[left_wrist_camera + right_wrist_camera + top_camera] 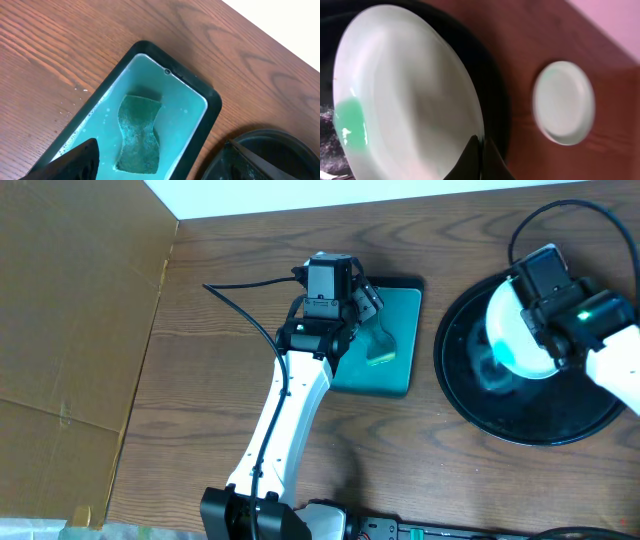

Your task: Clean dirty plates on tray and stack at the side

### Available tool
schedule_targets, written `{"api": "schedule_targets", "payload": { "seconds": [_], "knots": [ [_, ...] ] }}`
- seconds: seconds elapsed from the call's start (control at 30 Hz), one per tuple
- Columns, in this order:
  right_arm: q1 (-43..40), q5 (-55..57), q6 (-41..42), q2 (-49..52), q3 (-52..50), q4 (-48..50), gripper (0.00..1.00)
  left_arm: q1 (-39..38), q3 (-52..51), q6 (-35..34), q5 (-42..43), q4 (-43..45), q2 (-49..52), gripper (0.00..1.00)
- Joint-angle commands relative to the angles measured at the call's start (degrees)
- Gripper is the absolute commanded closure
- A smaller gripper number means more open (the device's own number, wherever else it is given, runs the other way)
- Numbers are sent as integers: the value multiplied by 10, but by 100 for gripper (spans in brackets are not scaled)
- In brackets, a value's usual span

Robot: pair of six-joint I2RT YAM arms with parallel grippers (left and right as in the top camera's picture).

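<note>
Your right fingers (480,146) pinch a tilted white plate (405,95) over the black tray (495,100); a second plate (563,102) lies on the counter (530,30) beside it. Your left fingers (161,145) spread wide above the sponge (139,125)

The glossy black tray (470,410) lies on the right of the table. Over it is a white, bluish-tinted plate (410,85) with a teal smear (350,125) near its edge. The right gripper (480,150) pinches its rim. A second plate (564,102) lies flat on the table, just beside the tray.
</note>
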Motion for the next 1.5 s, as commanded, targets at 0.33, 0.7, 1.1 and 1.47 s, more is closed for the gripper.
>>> {"api": "schedule_targets", "payload": {
  "seconds": [0.33, 0.7, 1.1, 1.47],
  "knots": [
    [93, 245, -209, -8, 10, 39, 99, 2, 5, 1, -5, -2, 0, 21],
    [125, 334, -322, -8, 10, 96, 99, 2, 5, 1, -5, -2, 0, 21],
    [126, 343, -344, -8, 10, 120, 99, 2, 5, 1, -5, -2, 0, 20],
    [14, 8, -165, -8, 10, 84, 99, 2, 5, 1, -5, -2, 0, 20]
  ]
}}
